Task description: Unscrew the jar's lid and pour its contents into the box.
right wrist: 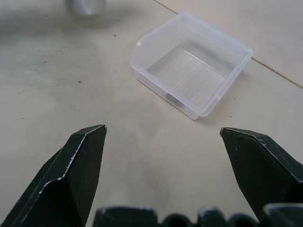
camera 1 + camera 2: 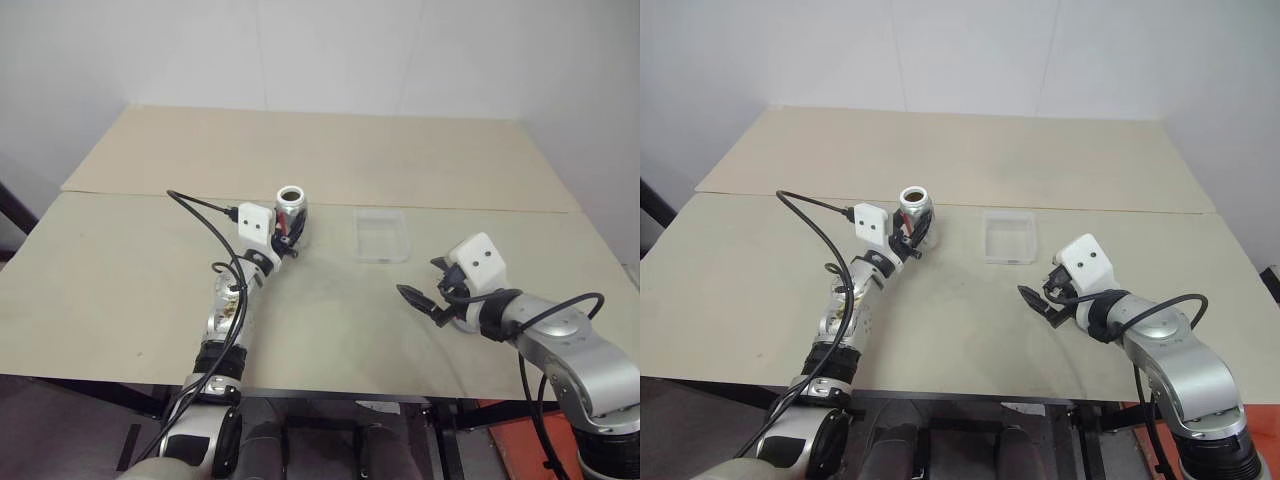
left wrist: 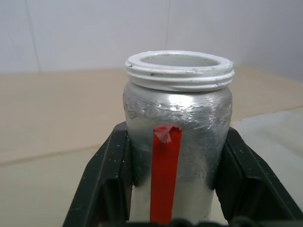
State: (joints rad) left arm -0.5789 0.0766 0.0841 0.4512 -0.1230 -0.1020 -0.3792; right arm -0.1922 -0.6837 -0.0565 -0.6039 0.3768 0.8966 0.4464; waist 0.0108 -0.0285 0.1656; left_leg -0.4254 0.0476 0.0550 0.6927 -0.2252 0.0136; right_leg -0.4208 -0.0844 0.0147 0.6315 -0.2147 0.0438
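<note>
Item: silvery-white cylindrical jar with red stripe (image 3: 177, 156), uncapped, upright, clenched in left end effector (image 2: 285, 235) beside the shallow clear plastic box (image 2: 381, 234) on the tabletop (image 2: 120, 270); right end effector (image 2: 425, 290) released, empty; next, seemingly, let go of jar.

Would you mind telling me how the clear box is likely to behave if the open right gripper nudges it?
The box looks thin-walled, clear and nearly empty, so it is probably light and would slide on the smooth table rather than resist. Being shallow and wide, it seems unlikely to tip. Its walls may flex if the right gripper pinches them.
</note>
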